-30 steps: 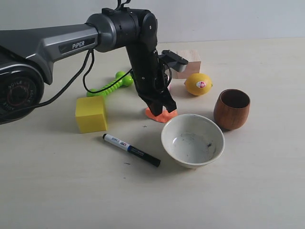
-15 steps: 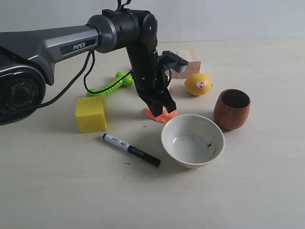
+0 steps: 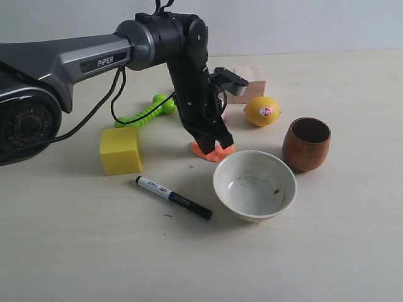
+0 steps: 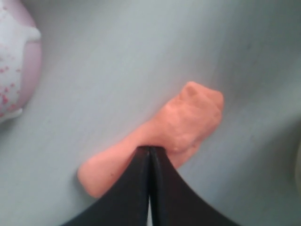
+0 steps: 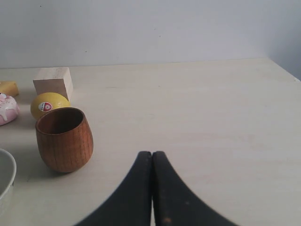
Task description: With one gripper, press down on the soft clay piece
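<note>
The soft clay piece (image 3: 213,152) is a low orange-salmon blob on the table, just behind the white bowl. My left gripper (image 3: 216,144) points straight down onto it with both jaws closed together, tips touching the clay's top. In the left wrist view the shut tips (image 4: 150,149) rest on the clay (image 4: 188,120), which spreads out on both sides of them. My right gripper (image 5: 152,154) is shut and empty above bare table, and it does not appear in the exterior view.
A white bowl (image 3: 254,185) sits close in front of the clay, a wooden cup (image 3: 306,143) to its right. A lemon (image 3: 261,111), wooden block (image 3: 247,83), pink toy cake (image 4: 14,56), green toy (image 3: 147,112), yellow block (image 3: 119,150) and marker (image 3: 173,197) stand around.
</note>
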Action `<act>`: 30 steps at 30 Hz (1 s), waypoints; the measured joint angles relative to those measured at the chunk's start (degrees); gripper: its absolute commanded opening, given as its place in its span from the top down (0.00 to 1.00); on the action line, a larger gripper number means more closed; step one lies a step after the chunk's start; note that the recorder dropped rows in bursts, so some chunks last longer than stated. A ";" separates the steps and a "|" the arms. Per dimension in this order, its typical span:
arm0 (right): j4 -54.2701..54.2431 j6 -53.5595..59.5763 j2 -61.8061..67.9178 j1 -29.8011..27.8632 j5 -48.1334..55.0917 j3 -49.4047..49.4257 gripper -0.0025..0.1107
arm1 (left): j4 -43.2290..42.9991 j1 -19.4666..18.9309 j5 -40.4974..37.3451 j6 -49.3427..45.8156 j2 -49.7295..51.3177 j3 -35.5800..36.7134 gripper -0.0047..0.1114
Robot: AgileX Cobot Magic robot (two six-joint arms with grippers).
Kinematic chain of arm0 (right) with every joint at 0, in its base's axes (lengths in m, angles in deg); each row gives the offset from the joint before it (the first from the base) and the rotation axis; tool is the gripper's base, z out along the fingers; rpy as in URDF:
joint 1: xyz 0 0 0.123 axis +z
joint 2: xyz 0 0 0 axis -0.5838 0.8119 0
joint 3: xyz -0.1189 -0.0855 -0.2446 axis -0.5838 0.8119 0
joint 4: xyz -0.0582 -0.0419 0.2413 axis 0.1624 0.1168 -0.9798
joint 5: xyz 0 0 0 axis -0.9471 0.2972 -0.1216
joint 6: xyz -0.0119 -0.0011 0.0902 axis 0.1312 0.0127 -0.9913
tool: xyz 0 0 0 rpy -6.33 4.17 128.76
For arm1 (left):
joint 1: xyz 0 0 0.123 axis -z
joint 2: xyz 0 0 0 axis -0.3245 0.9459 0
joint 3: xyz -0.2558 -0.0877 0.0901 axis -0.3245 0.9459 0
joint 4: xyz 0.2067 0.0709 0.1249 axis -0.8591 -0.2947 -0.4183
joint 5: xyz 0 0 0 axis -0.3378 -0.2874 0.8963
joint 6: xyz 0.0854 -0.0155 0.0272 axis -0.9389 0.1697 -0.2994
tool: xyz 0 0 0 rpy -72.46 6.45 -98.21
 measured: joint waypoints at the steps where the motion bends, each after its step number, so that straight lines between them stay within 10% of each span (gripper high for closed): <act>1: 0.00 0.00 0.00 0.00 0.00 0.00 0.98 | 0.00 0.00 0.00 0.12 0.00 0.00 0.96; 30: 0.00 0.00 0.00 0.00 0.00 0.00 0.98 | -0.21 0.00 0.10 0.81 -0.10 0.00 0.96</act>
